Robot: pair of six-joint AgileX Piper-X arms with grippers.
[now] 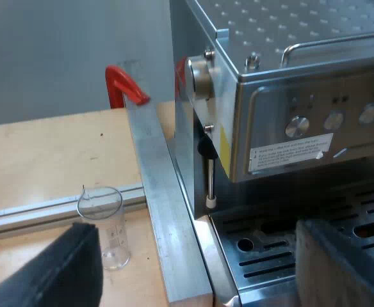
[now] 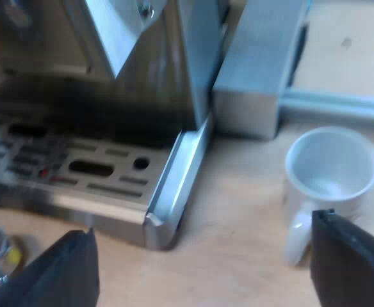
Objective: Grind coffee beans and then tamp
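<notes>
**A:** Steel machine (image 1: 289,96), left view?
**B:** Front and tray face my left gripper (image 1: 206,275), which is spread wide and empty. The glass (image 1: 104,227) stands upright by the rail (image 1: 164,211), mouth up.
**A:** Right view?
**B:** Mug (image 2: 331,169) upright near the tray (image 2: 168,185) corner, its handle toward my right gripper (image 2: 203,275), also spread and empty.

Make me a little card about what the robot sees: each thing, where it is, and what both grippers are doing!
espresso machine: steel, knobs on front, slotted drip tray below
measuring glass: clear, upright, looks empty, on the wooden table by a metal rail
mug: white, upright, empty, on the table near the drip tray's corner
left gripper: fingers open, holding nothing, near the drip tray's edge
right gripper: fingers open, holding nothing, near the mug
</notes>
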